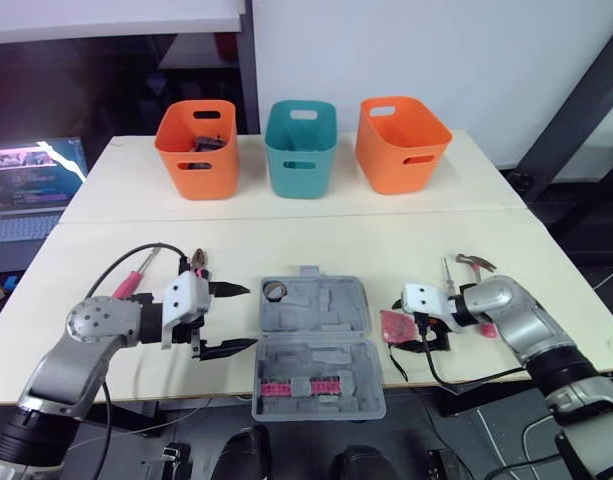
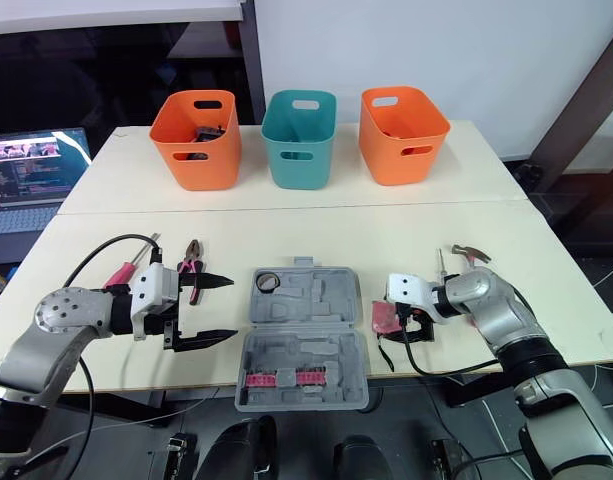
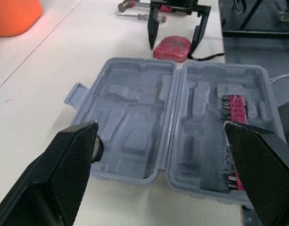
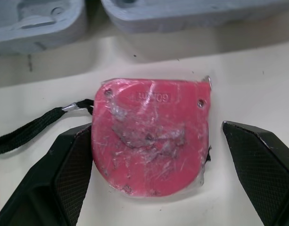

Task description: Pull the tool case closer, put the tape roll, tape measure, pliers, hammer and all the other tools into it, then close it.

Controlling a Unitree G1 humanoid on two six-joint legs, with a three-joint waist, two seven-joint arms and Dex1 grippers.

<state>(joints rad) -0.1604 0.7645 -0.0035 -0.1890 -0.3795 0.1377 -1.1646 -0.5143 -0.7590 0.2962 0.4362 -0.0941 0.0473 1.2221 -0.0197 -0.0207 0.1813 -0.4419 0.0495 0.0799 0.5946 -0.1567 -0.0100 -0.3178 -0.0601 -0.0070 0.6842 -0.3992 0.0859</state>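
Note:
The grey tool case (image 1: 316,345) lies open at the table's front middle, with a tape roll (image 1: 275,291) in its far left corner and a pink bit strip (image 1: 304,387) in the near half. My left gripper (image 1: 252,317) is open just left of the case, touching nothing. My right gripper (image 4: 156,132) is open, its fingers on either side of the red tape measure (image 4: 151,134), which lies on the table right of the case. Pliers (image 1: 200,265) and a pink-handled screwdriver (image 1: 126,283) lie at the left. A hammer (image 1: 476,263) lies beyond my right arm.
Three bins stand at the back: orange (image 1: 196,150) with some items inside, teal (image 1: 301,148), orange (image 1: 401,143). A small screwdriver (image 1: 448,272) lies beside the hammer. The tape measure's black strap (image 4: 26,134) trails on the table. A laptop (image 1: 31,185) sits off the table's left.

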